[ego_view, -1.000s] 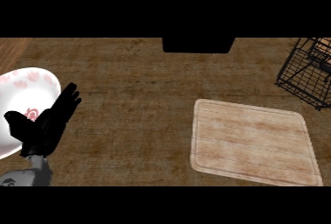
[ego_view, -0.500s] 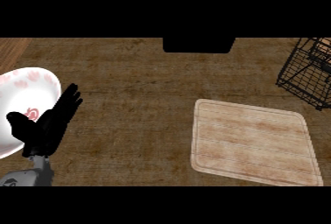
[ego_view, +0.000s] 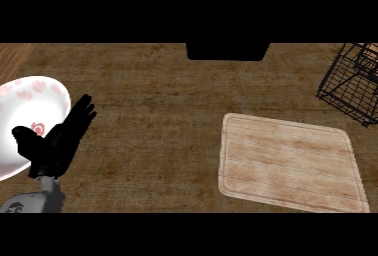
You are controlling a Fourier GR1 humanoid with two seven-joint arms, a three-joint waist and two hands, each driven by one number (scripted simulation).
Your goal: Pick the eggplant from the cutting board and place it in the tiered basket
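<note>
A light wooden cutting board lies on the brown counter at the lower right, and nothing lies on it. I see no eggplant anywhere. The black wire tiered basket stands at the upper right edge, cut off by the view. My left hand rests open at the left, fingers straight and pointing up, over the rim of a plate. My right hand does not show.
A white plate with pink marks sits at the left edge, partly behind my left hand. A dark box-like object stands at the top middle of the counter.
</note>
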